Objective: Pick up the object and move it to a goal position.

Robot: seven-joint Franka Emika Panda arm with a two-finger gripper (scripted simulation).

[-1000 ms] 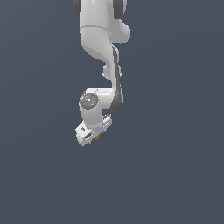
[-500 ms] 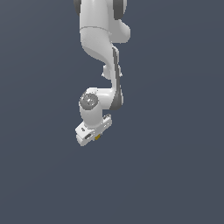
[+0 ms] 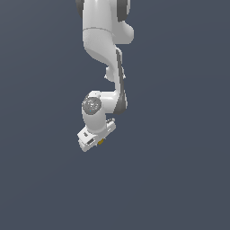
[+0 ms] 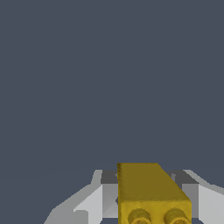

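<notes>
Scene: a plain dark blue-grey surface (image 3: 179, 179) fills both views, with no markings on it.
Arm: a white Franka arm (image 3: 105, 40) comes down from the top of the exterior view, bends at a dark-sided joint, and ends in a round wrist above the claw.
Gripper: the white gripper (image 3: 96, 140) sits low on the arm, a little toward the exterior view's left of centre, and is tilted.
Gripper state: in the wrist view the gripper (image 4: 151, 197) has a grey finger on each side of the block, pressed against its sides, so the claw is clamped on it.
Fingers: one of the fingers (image 4: 109, 194) shows as a pale grey slab right beside the block's side face.
Object: the block (image 4: 148, 188) is yellow-gold, oblong in the wrist view, with two round studs on its near end face.
Object location: in the exterior view the block (image 3: 101, 141) is only a tiny yellow spot at the claw's lower edge, held between the fingers.
</notes>
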